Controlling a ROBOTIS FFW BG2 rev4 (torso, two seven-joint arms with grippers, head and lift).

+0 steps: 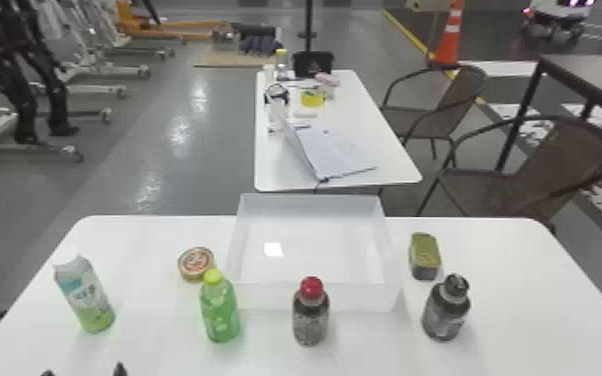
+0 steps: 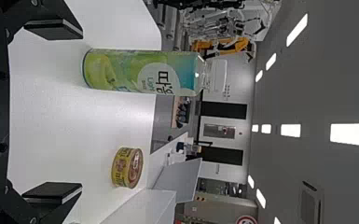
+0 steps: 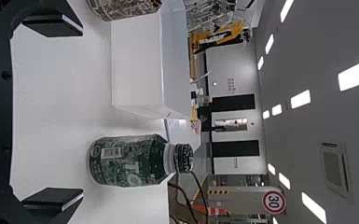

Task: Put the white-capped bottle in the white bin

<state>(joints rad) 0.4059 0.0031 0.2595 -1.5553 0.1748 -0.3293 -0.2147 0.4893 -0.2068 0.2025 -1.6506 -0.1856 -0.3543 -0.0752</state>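
Note:
My left gripper [image 1: 85, 371] shows its fingertips at the bottom edge of the head view, just in front of the white-capped bottle [image 1: 85, 295], which stands upright at the table's left. In the left wrist view the left gripper [image 2: 53, 112] is open, and the white-capped bottle [image 2: 140, 72] is beyond the fingertips, untouched. The white bin [image 1: 315, 296] sits at the middle of the table's far side. My right gripper [image 3: 53, 114] is open in the right wrist view, with a dark bottle [image 3: 130, 160] beyond its fingertips.
A round can [image 1: 196, 264] and a green bottle [image 1: 220, 310] stand between the white-capped bottle and the bin. A red-capped bottle [image 1: 310, 315] is before the bin; an oblong can [image 1: 424, 256] lies to its right. Another table [image 1: 275, 170] stands behind.

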